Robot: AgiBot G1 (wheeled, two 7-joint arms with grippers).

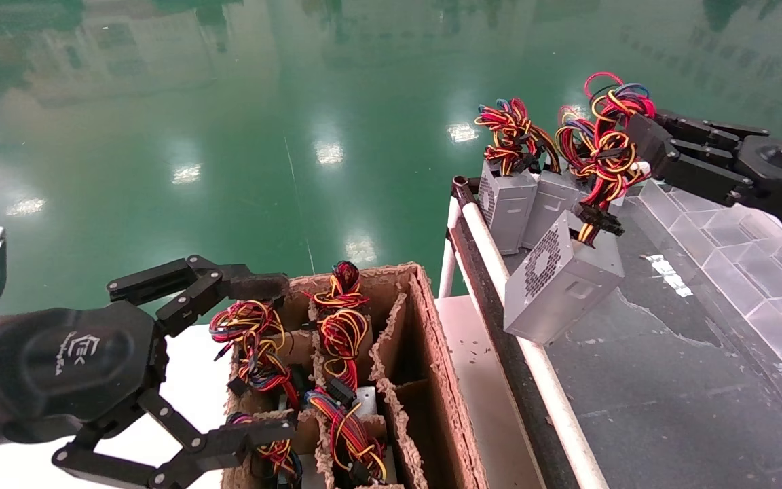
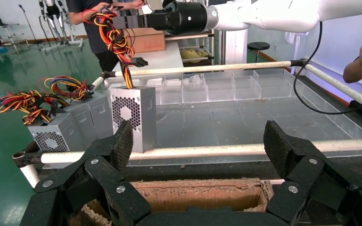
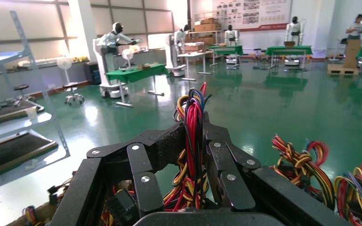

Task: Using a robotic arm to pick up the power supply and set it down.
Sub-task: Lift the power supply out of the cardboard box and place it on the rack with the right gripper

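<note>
The power supply (image 1: 561,285) is a silver box with a perforated fan grille, hanging tilted over the near-left edge of the dark table (image 1: 649,380). Its lower corner is by the white rail (image 1: 493,251); I cannot tell whether they touch. My right gripper (image 1: 635,146) is shut on its bundle of red, yellow and black wires (image 1: 605,136). The right wrist view shows the wires (image 3: 192,117) pinched between the fingers of that gripper (image 3: 194,136). My left gripper (image 1: 272,358) hangs open and empty over the cardboard box. The left wrist view shows the left gripper (image 2: 199,143) and, beyond it, the power supply (image 2: 134,117).
Two more supplies (image 1: 506,204) (image 1: 554,200) stand upright at the table's far-left corner. A cardboard box (image 1: 432,353) with dividers holds several wired units below my left gripper. Clear plastic compartments (image 1: 737,251) line the table's right side. People (image 2: 101,28) stand beyond the table.
</note>
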